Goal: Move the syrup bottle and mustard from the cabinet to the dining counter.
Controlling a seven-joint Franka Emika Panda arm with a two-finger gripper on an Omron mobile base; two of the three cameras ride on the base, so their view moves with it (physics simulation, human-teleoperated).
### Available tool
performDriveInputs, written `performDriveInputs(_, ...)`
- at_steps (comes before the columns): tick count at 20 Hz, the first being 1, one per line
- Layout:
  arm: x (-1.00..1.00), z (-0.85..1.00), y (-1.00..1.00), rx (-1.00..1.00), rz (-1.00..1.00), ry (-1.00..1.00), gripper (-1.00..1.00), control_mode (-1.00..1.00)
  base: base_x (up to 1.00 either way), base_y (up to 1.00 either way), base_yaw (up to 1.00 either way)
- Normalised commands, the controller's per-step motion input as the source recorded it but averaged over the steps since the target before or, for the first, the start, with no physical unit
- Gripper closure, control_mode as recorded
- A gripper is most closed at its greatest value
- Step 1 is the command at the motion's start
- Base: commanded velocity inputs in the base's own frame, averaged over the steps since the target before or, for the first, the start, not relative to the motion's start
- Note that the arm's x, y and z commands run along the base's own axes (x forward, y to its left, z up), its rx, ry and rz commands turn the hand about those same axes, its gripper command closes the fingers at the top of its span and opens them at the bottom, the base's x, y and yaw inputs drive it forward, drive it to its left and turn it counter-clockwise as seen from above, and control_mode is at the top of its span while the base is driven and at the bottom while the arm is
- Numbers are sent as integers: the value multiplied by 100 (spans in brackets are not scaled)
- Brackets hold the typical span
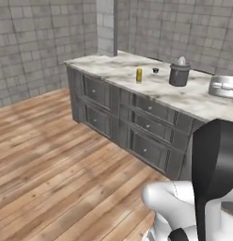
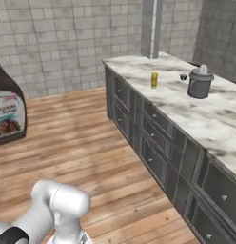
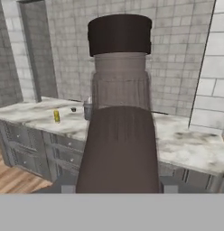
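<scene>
End effector probably around glossy brown syrup bottle

Arm glossy white, links rounded and tube-like, smooth casing, soft grey shading along undersides. Broad dark band, near black, wraps big upper segment in left base view, edges curved. Smaller dark joint ring low down near bottom edge. In right base view, white elbow bulbous, dark joint patch at lower left corner. No cables, screws or markings discernible.
</scene>
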Motion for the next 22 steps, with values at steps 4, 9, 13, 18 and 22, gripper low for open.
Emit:
performDriveInputs(4,0,0,0,0,0,0,100,100,100,50,-33)
performDriveInputs(9,0,0,0,0,0,0,100,100,100,48,-43)
performDriveInputs(13,0,0,0,0,0,0,100,100,100,44,-47)
performDriveInputs(18,0,0,0,0,0,0,100,100,100,33,-50)
performDriveInputs(22,0,0,0,0,0,0,100,100,100,19,-48)
